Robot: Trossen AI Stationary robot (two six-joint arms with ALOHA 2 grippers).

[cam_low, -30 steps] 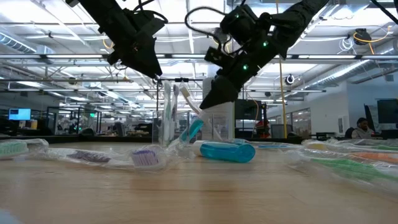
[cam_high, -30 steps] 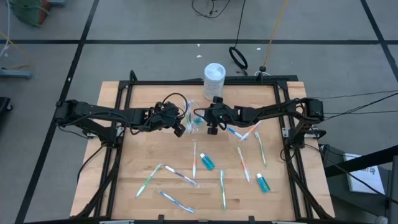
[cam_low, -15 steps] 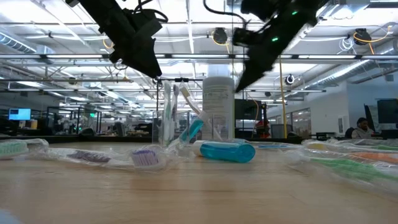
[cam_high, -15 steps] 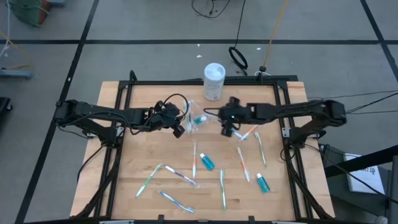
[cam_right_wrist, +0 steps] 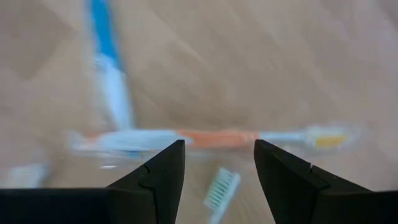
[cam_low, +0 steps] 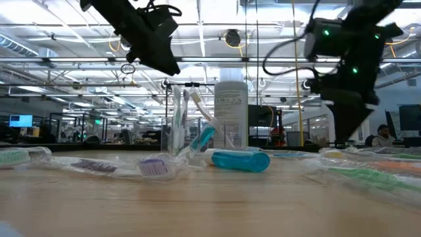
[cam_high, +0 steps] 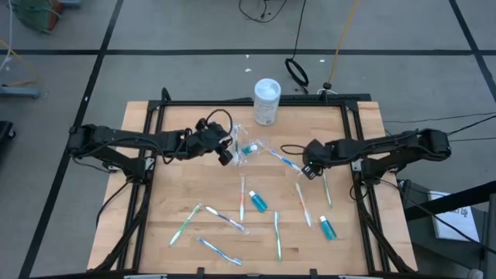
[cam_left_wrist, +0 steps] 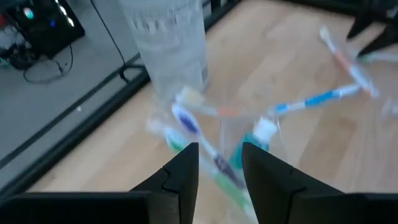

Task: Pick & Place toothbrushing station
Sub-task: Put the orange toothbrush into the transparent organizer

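Observation:
The clear plastic cup [cam_high: 240,154] stands upright on the table's far middle, with a few toothbrushes and a blue toothpaste tube [cam_high: 249,147] standing in it; it also shows in the low view [cam_low: 179,128]. My left gripper [cam_high: 226,155] is open just left of and above the cup [cam_left_wrist: 249,146], clear of the brush tops. My right gripper [cam_high: 311,169] is open and empty, pointing down over loose toothbrushes at the right, an orange one [cam_right_wrist: 217,135] below its fingers. Two more toothpaste tubes [cam_high: 257,202] [cam_high: 328,227] lie flat on the table.
A tall white cylindrical container [cam_high: 266,101] stands at the far edge behind the cup. Several wrapped toothbrushes lie scattered over the near half [cam_high: 225,220] and right side [cam_high: 324,186]. A black frame [cam_high: 147,124] borders the table.
My right gripper has gone from beside the cup toward the table's right edge and come down over the loose toothbrushes there. My left gripper has risen a little above the cup. The cup and its contents have stayed put.

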